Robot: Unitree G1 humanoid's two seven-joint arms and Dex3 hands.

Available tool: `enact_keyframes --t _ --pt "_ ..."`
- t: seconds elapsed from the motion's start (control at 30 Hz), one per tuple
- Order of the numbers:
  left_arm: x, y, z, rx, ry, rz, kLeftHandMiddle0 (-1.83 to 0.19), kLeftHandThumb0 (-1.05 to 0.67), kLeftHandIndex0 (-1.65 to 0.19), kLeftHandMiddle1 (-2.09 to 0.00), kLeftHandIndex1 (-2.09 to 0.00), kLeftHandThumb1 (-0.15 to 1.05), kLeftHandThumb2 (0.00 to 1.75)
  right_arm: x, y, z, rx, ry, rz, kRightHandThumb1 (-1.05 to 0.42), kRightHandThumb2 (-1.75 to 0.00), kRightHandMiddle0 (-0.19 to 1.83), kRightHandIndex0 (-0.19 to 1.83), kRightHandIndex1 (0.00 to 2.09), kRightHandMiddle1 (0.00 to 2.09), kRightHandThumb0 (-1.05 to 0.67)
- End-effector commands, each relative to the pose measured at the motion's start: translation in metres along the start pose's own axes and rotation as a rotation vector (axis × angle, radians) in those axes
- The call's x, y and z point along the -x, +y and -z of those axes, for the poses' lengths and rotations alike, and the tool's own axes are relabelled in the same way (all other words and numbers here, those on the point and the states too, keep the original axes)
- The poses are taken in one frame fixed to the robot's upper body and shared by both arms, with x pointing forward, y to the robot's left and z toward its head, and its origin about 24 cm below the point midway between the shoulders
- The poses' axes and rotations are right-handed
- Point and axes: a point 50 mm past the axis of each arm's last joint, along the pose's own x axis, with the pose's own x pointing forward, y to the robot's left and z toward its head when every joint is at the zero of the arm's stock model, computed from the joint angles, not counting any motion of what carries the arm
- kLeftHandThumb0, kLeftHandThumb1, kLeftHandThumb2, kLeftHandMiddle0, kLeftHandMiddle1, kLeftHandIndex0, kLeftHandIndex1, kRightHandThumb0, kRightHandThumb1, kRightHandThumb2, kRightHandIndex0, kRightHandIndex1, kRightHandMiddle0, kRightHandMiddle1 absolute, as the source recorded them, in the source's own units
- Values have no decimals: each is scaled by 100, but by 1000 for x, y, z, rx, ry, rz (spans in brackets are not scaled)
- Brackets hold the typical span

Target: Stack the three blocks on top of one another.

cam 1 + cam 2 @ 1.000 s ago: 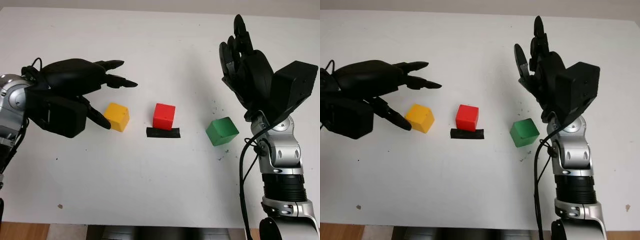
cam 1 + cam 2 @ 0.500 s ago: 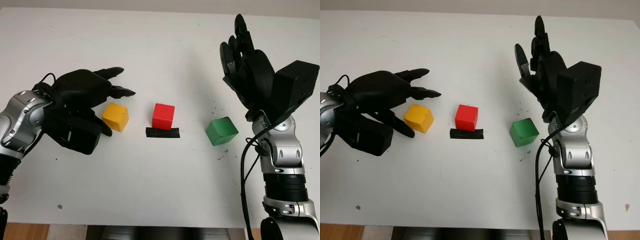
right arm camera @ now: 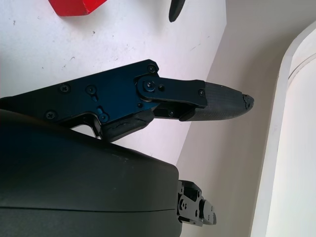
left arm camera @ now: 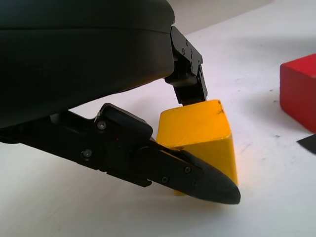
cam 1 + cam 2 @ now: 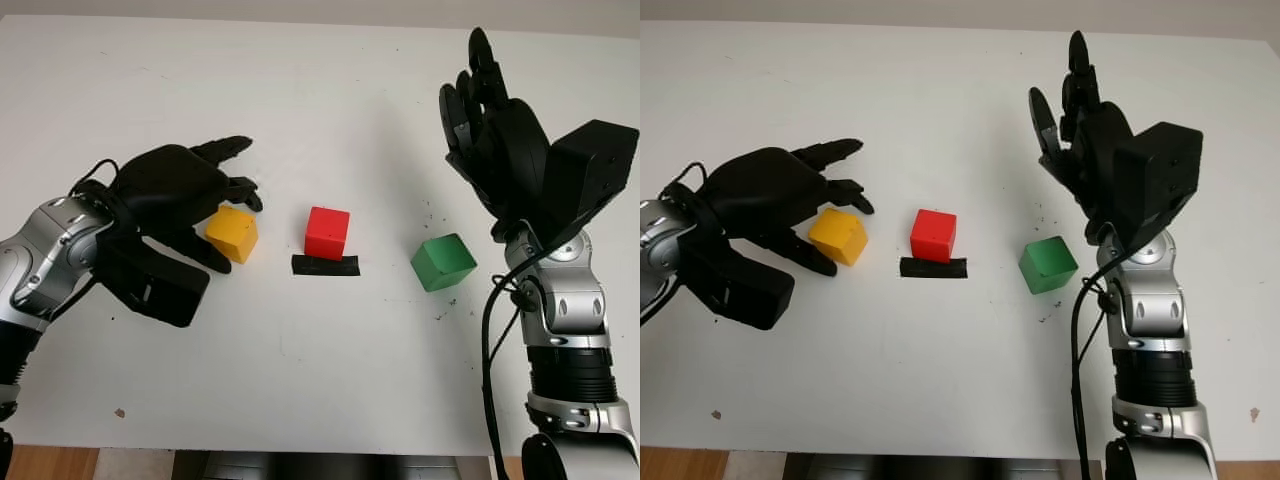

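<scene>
On the white table (image 5: 300, 90) three blocks sit in a row, well apart. The yellow block (image 5: 232, 233) is on the left, the red block (image 5: 327, 232) is in the middle, and the green block (image 5: 443, 262) is on the right. The red one sits just behind a strip of black tape (image 5: 325, 265).

The left hand (image 5: 170, 200) is down around the yellow block. One finger is in front of the block and one is behind it. I cannot tell if they are pressing on it yet, so the block is not held for sure. It sits flat on the table.

The right hand (image 5: 500, 140) is up in the air behind the green block, open, holding nothing.

What could go wrong? The fingers may close on the block's corners, not its flat sides. Then the block could spin or pop out. A finger could also push it away.

The blocks are cubes, so they have no long side. The yellow one is turned a little, with a corner toward the robot.
</scene>
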Motion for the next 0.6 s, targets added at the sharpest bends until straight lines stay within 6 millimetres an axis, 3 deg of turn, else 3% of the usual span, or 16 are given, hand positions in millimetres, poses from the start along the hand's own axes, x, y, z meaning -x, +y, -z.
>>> enact_keyframes --t 0.0,0.17,0.57 --pt "4 -1 4 28 6 -1 -16 -65 -24 -7 -141 104 9 -1 -4 -7 20 -21 2 -105 -51 -19 -19 0 0 -75" --pt "4 -3 6 73 -4 -11 -22 -49 -20 -7 -158 105 15 -1 -5 -7 27 -19 5 -105 -50 -19 -19 0 0 -75" --pt "8 2 5 -29 6 -64 -31 -50 -24 -8 -163 104 7 -1 -3 -6 24 -16 -3 -105 -49 -19 -19 0 0 -74"
